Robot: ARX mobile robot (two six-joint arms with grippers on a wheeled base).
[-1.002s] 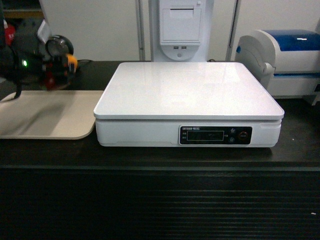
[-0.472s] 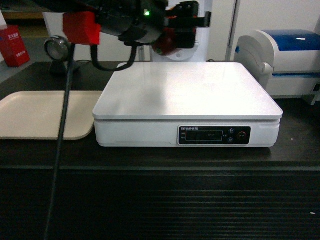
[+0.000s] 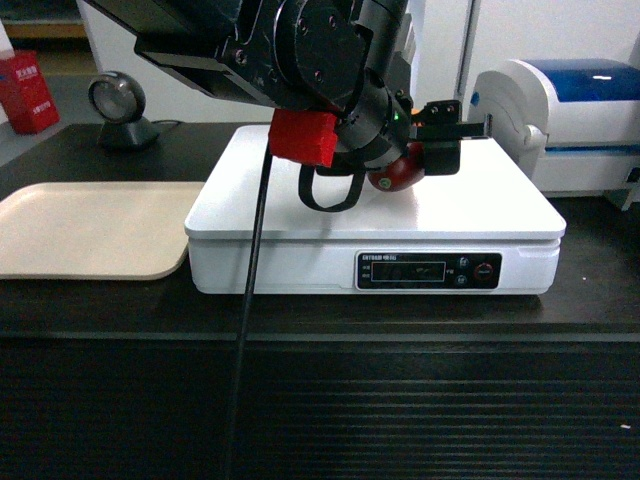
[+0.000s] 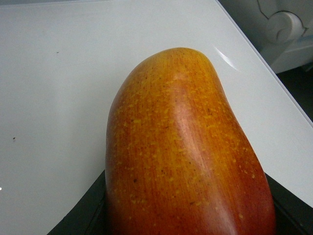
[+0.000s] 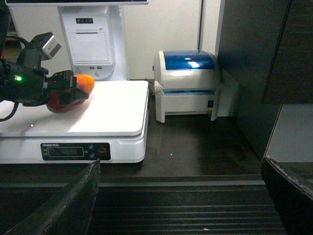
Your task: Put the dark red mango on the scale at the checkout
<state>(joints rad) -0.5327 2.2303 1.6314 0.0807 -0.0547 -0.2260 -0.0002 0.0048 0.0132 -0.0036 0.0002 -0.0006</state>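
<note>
The dark red mango (image 3: 396, 172), glossy with a yellow-orange end (image 5: 86, 82), hangs low over the right half of the white scale (image 3: 490, 205), with my left gripper (image 3: 440, 140) shut on it. The left wrist view is filled by the mango (image 4: 186, 147), with black fingers (image 4: 90, 213) at both lower corners and the white platform (image 4: 58, 98) beneath. I cannot tell if the fruit touches the platform. The scale stands on the black checkout (image 3: 320, 400). My right gripper (image 5: 181, 196) is open and empty in front of the ribbed counter front, to the right of the scale (image 5: 112, 117).
A beige tray (image 3: 90, 230) lies left of the scale. A white-and-blue printer (image 3: 580, 110) stands to its right. Behind are a round scanner (image 3: 115, 105), a red box (image 3: 25, 90) and a white terminal (image 5: 93, 39). The left arm's cable (image 3: 250, 300) hangs across the scale's front.
My left arm has swung from above the tray at the far left across to the scale's right half, carrying the mango.
</note>
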